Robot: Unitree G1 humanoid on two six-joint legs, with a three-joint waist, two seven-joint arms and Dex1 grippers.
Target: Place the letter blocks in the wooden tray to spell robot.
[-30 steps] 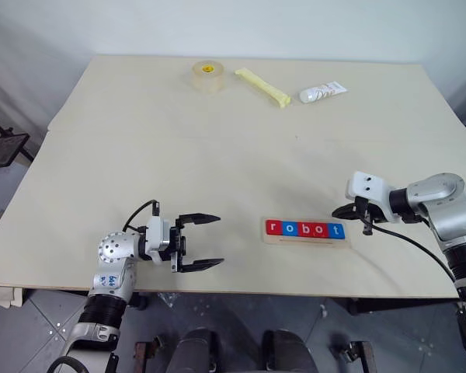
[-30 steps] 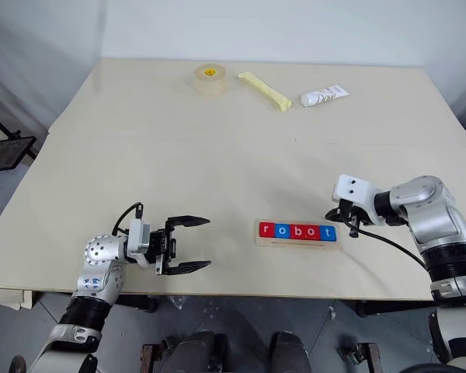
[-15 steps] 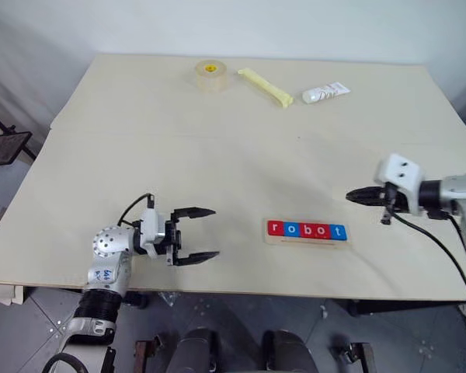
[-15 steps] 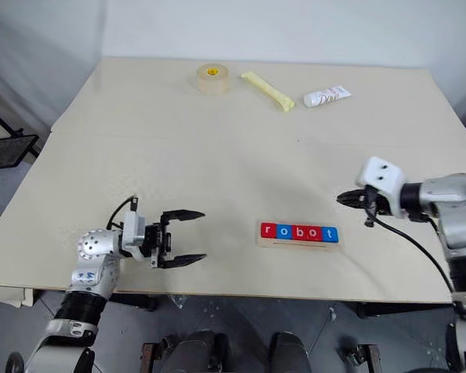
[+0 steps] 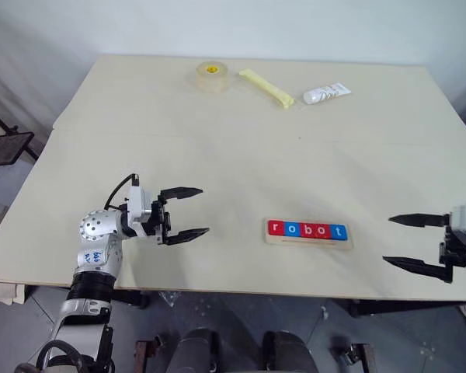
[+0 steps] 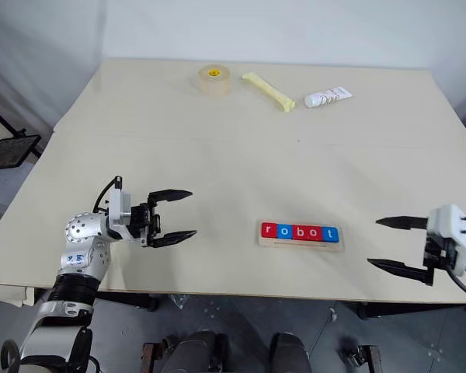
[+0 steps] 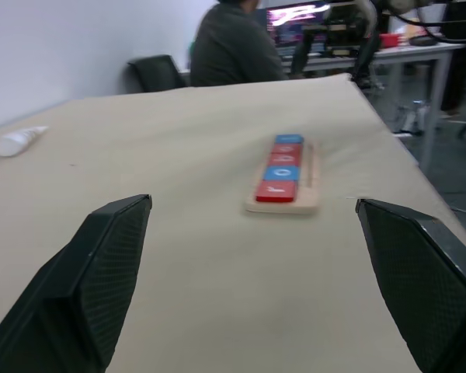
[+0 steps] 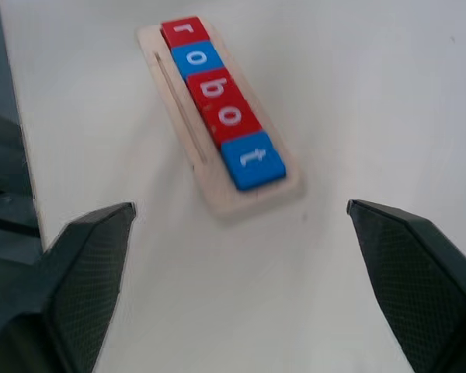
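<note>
The wooden tray [image 5: 307, 233] lies near the front edge of the desk [image 5: 233, 155], somewhat right of its middle, and carries the letter blocks [image 5: 307, 229] seated side by side in a single row that reads "robot": red r, blue o, red b, red o, blue t. The tiles appear flat, square and smooth-faced with white lowercase letters; the tray is pale unfinished wood with rounded ends and a lengthwise groove beside the row, presumably there to keep the tiles aligned. With all five letters in order, the spelling task looks complete. The left gripper [image 5: 182, 212] hovers over the front left part of the desk, its two black fingers spread wide and holding nothing, pointed toward the tray. The right gripper [image 5: 410, 242] stands at the front right corner, likewise spread apart and empty, clear of the tray. Along the far edge lie a roll of tape [image 5: 210, 76], a pale yellow stick [image 5: 264, 87] and a white tube [image 5: 325, 93], well apart from the work.
</note>
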